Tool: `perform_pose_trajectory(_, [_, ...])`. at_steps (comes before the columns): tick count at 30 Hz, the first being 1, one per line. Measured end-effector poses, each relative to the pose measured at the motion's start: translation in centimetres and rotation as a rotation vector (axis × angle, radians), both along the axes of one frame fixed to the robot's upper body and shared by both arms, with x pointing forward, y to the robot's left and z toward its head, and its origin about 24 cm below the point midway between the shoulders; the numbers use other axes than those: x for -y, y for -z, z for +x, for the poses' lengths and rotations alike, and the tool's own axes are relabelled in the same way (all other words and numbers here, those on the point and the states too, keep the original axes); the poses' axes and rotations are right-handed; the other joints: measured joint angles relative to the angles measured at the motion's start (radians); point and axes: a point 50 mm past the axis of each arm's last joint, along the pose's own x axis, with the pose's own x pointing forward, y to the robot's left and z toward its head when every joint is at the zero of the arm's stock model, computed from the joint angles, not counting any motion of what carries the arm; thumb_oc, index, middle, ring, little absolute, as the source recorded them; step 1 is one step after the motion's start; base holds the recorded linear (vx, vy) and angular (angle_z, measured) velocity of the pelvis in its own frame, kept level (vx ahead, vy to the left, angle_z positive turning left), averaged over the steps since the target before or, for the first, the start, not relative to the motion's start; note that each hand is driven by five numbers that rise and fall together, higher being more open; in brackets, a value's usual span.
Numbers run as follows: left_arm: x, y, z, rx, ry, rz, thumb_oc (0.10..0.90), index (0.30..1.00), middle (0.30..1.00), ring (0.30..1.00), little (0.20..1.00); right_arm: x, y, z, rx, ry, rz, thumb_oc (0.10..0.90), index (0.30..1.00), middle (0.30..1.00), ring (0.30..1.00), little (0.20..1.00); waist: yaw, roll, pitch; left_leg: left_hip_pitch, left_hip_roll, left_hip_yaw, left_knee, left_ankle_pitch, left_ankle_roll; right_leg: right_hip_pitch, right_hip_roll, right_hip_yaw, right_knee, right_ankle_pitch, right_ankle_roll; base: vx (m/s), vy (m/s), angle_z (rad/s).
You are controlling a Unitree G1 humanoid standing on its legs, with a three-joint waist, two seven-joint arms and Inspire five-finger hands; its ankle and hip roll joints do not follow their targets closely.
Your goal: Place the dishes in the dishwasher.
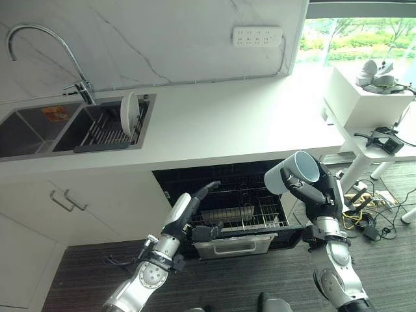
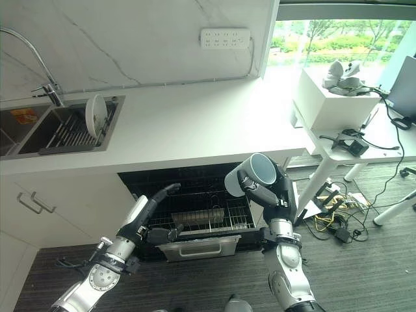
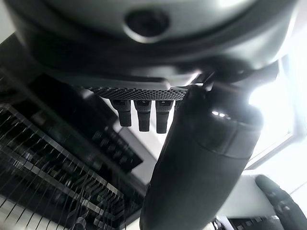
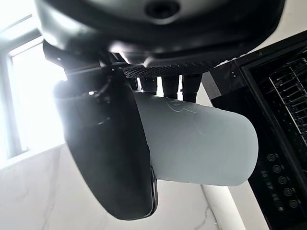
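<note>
My right hand [image 1: 316,192] is wrapped around a pale blue-grey cup [image 1: 294,171], fingers and thumb curled round its body. I hold it tilted, its open mouth turned up and outward, in the air just below the front edge of the white tabletop [image 1: 247,123] and above the right side of the open dishwasher [image 1: 227,201]. In my right wrist view the cup [image 4: 196,143] lies across my palm, the thumb [image 4: 112,153] over its side.

My left hand [image 1: 195,211] reaches in over the left side of the dishwasher, its fingers extended and holding nothing; one finger points up toward the dark upper edge of the opening, and the thumb sits close above the pulled-out wire rack [image 1: 237,218]. Whether it touches the rack I cannot tell. In my left wrist view the fingers [image 3: 144,112] stand out straight, with the rack's wires beyond them.

The rack carries a grey tray-like insert (I cannot make out any dishes in it).

At the left end of the tabletop the sink [image 1: 39,127] is sunk in, with a curved tap [image 1: 45,49] behind it. In its right basin a dish rack [image 1: 107,130] holds one white plate [image 1: 129,112] standing on edge.
</note>
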Motion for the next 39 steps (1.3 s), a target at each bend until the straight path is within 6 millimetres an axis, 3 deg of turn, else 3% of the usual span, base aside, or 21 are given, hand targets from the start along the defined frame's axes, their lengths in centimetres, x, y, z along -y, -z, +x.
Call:
perform_pose_trajectory(4, [-1.0,0.4,-0.6,-0.029,0.006,0.054,0.800,0.900,0.900,0.900,0.900,0.0,0.2,0.1,-0.017,-0.036,-0.029,0.400,0.300,0.300,0.300,0.300,0.008,0.002,0.000,0.000,-0.001,-0.019,-0.009,0.003,0.003,0.001,-0.003,-0.018,0.008,-0.014,-0.010,0.05,0.028,0.13])
perform_pose_trajectory(7, [-2.0,0.0,-0.6,0.077,0.083,0.294,0.800,0.900,0.900,0.900,0.900,1.2,1.8,0.0,-0.097,-0.024,-0.082,0.400,0.300,0.300,0.300,0.300,0.027,0.009,-0.001,-0.002,-0.002,-0.042,-0.009,0.004,0.000,0.010,-0.004,-0.040,0.020,-0.025,-0.006,0.10,0.034,0.19])
perform_pose_trajectory(10, [-2.7,-0.3,-0.6,0.139,0.099,0.377,0.800,0.900,0.900,0.900,0.900,1.9,2.6,-0.1,-0.148,-0.024,-0.131,0.400,0.300,0.300,0.300,0.300,0.032,0.017,0.000,-0.009,-0.004,-0.055,-0.008,0.012,-0.009,0.010,-0.005,-0.054,0.019,-0.026,-0.008,0.05,0.024,0.17])
perform_pose_trajectory(13, [-3.1,-0.2,-0.5,0.189,0.117,0.460,0.800,0.900,0.900,0.900,0.900,2.3,2.7,0.0,-0.175,-0.057,-0.209,0.400,0.300,0.300,0.300,0.300,0.044,0.043,0.007,-0.016,-0.010,-0.071,-0.009,0.019,-0.008,0.013,-0.011,-0.072,0.017,-0.025,-0.012,0.04,0.084,0.17])
perform_pose_trajectory(16, [-3.4,-0.8,0.2,0.263,0.132,0.536,0.800,0.900,0.900,0.900,0.900,4.0,2.3,1.9,-0.220,-0.079,-0.295,0.400,0.300,0.300,0.300,0.300,0.053,0.077,0.033,-0.014,-0.025,-0.081,-0.018,0.027,-0.001,0.014,-0.029,-0.083,0.018,-0.033,0.000,0.06,0.092,0.14])
perform_pose_trajectory(18, [-3.7,-0.9,0.4,0.298,0.116,0.555,0.800,0.900,0.900,0.900,0.900,4.5,2.9,1.9,-0.270,-0.102,-0.299,0.400,0.300,0.300,0.300,0.300,0.056,0.096,0.052,-0.012,-0.033,-0.094,-0.029,0.034,0.001,0.017,-0.035,-0.092,0.018,-0.035,0.001,0.11,0.039,0.18])
perform_pose_trajectory(22, [-3.9,-0.4,0.5,0.319,0.135,0.617,0.800,0.900,0.900,0.900,0.900,5.6,5.1,1.2,-0.402,-0.114,-0.300,0.400,0.300,0.300,0.300,0.300,0.051,0.082,0.070,0.020,-0.032,-0.096,-0.045,0.034,0.001,0.044,-0.030,-0.095,0.007,-0.034,0.002,0.07,-0.020,0.02])
perform_pose_trajectory(29, [-1.7,-2.8,3.2,0.453,0.288,0.652,0.800,0.900,0.900,0.900,0.900,6.3,1.5,5.0,-0.346,-0.126,-0.384,0.400,0.300,0.300,0.300,0.300,0.041,0.084,0.133,-0.032,-0.030,-0.097,-0.021,0.041,-0.003,-0.004,-0.028,-0.091,0.023,-0.024,-0.005,-0.08,-0.029,-0.01])
perform_pose_trajectory(39, [-0.7,-3.9,4.7,0.464,0.385,0.695,0.800,0.900,0.900,0.900,0.900,5.9,0.2,7.5,-0.374,-0.153,-0.450,0.400,0.300,0.300,0.300,0.300,0.029,0.073,0.200,-0.054,-0.016,-0.096,-0.009,0.046,-0.012,-0.022,-0.008,-0.088,0.019,-0.014,-0.018,-0.06,-0.042,-0.02])
